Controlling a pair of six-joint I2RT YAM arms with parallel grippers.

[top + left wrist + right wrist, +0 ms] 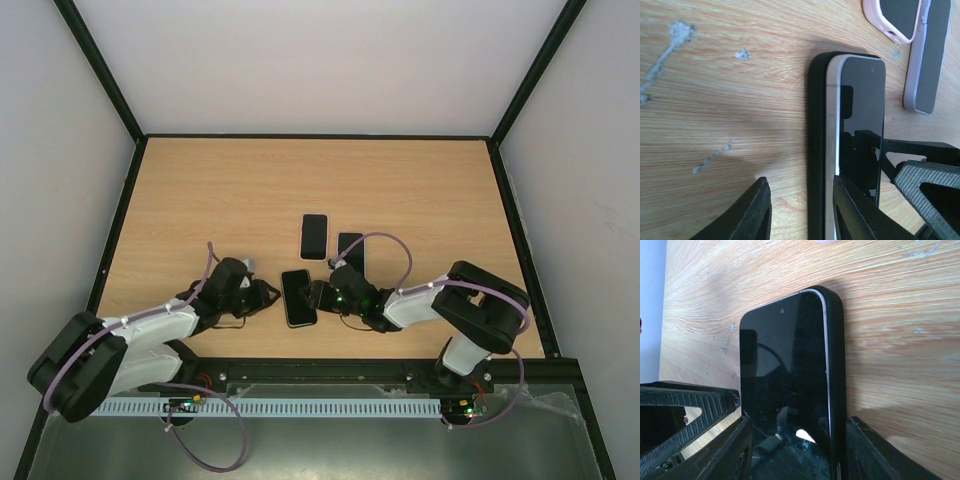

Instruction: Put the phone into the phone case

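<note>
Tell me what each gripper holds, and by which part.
The left gripper holds nothing: jaws open astride the black case, at a long edge. The right gripper flanks the phone across its width; a hold cannot be told.

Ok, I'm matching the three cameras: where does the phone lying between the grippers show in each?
Top view: phone just below the picture's centre.
Left wrist: phone right of centre, reaching the bottom edge.
Right wrist: phone mid-picture, reaching the bottom edge.
Shared landmark: the black case along its long side.
</note>
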